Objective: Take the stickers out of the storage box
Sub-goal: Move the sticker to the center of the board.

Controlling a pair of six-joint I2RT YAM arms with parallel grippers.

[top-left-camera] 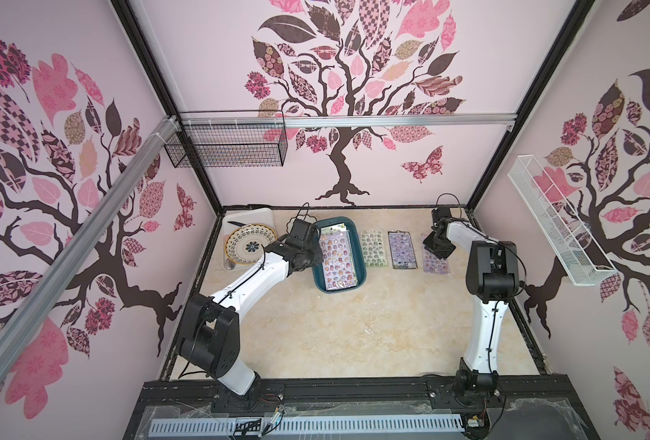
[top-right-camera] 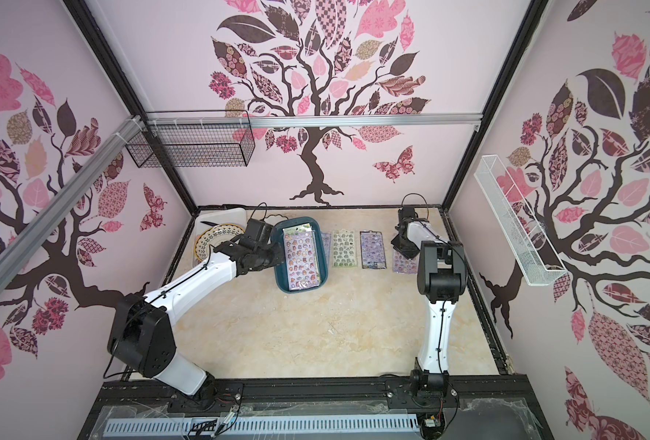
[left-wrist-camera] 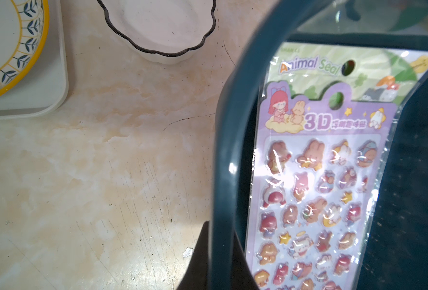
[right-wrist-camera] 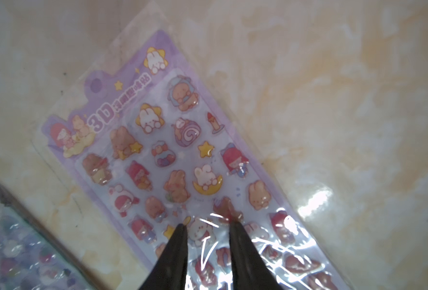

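The teal storage box (top-left-camera: pixel 340 291) (top-right-camera: pixel 301 292) stands on the table left of centre. A stack of stickers (top-left-camera: pixel 337 259) (left-wrist-camera: pixel 318 175) lies in it, a purple sheet on top and a green one showing beneath. My left gripper (left-wrist-camera: pixel 223 226) (top-left-camera: pixel 313 260) is shut on the box's left long wall, one finger on each side. Four more sheets lie in a row to the right: a purple one partly hidden by the box, then green (top-left-camera: pixel 373 249), dark purple (top-left-camera: pixel 402 251) (right-wrist-camera: pixel 14 246) and light purple (top-left-camera: pixel 436 264) (right-wrist-camera: pixel 172 150). Over the light purple one my right gripper (right-wrist-camera: pixel 208 224) is open, fingertips on its wrinkled wrap.
A white tray (top-left-camera: pixel 266 213) (left-wrist-camera: pixel 57 75) holding a patterned plate (top-left-camera: pixel 250 244) sits at the back left, close to my left arm. A white scalloped bowl (left-wrist-camera: pixel 162 27) stands near the box. Wire baskets (top-left-camera: pixel 232 144) hang on the back and right walls.
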